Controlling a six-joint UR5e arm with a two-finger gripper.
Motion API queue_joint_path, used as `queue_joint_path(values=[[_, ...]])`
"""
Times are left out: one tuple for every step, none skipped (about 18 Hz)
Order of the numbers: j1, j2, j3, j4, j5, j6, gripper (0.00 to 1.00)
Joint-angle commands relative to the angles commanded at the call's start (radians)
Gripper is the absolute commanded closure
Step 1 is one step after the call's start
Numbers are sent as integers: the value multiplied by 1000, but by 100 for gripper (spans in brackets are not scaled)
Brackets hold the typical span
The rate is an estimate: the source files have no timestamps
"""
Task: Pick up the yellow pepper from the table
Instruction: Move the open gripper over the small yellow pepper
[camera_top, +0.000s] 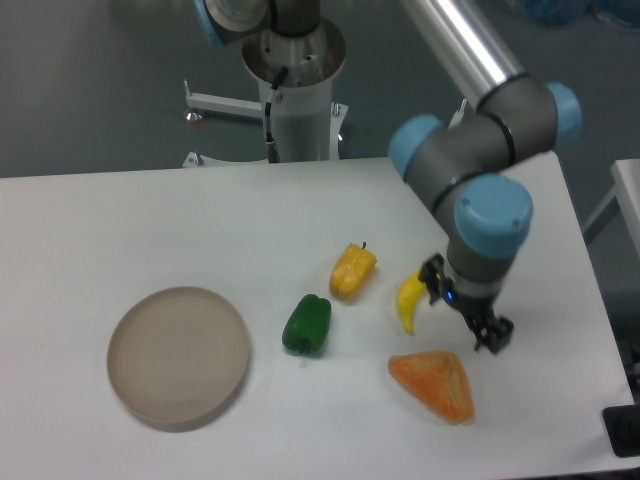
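Lying on white counter (150, 215): yellow pepper (352, 271), untouched; claw (478, 325) over banana (410, 300), spread unclear; grey wall behind.
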Motion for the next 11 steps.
queue_joint_path(values=[[8, 32, -52, -8, -15, -9, 0], [14, 57, -95, -12, -32, -40, 0], [29, 74, -129, -12, -52, -78, 0], [34, 77, -154, -8, -74, -118, 0], [32, 77, -168, -6, -89, -156, 0], [25, 74, -178, -3, -95, -190, 0], [22, 66, -178, 1, -97, -224, 0], [20, 63, -172, 6, -103, -259, 0], [14, 68, -174, 6, -118, -291, 0], [8, 71, -186, 8, -132, -313, 0], [6, 74, -194, 8, -140, -333, 0]])
